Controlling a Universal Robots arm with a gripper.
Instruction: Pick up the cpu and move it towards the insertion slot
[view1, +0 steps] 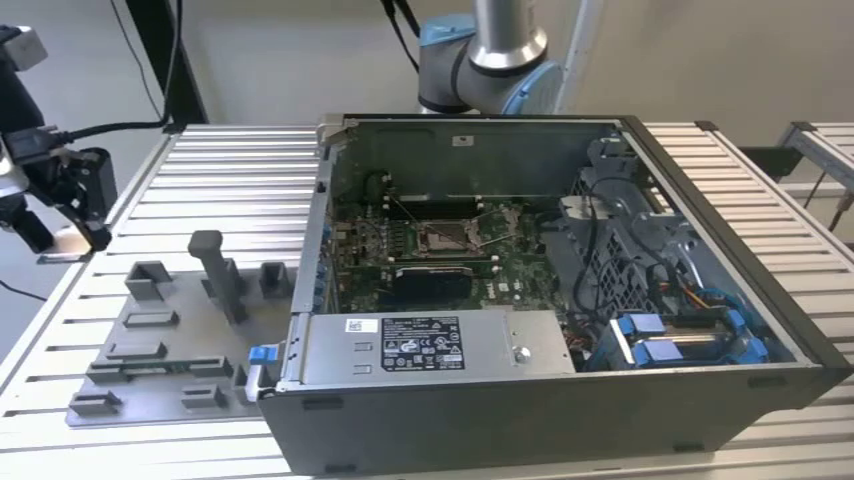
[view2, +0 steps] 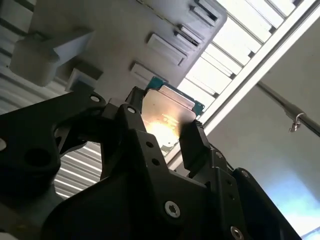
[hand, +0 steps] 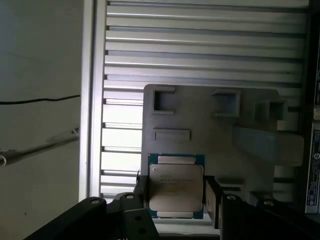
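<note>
In both wrist views my gripper (hand: 176, 196) (view2: 162, 125) is shut on the cpu (hand: 176, 182) (view2: 169, 106). The cpu is a small flat square chip with a silvery face and a green rim, held by its two opposite edges between the black fingers (hand: 213, 197). It hangs above the near edge of the grey moulded tray (hand: 215, 135). In the exterior view the gripper (view1: 60, 238) is at the far left, beyond the table's edge. The insertion slot (view1: 446, 237), a silver-framed socket on the green board, lies inside the open computer case, near that view's middle.
The open computer case (view1: 561, 400) fills the middle and right of the ribbed metal table (view1: 227, 170). The grey moulded tray (view1: 154, 345) with upright blocks sits between gripper and case. The arm's base (view1: 487, 60) stands behind the case. Cables hang at the far left.
</note>
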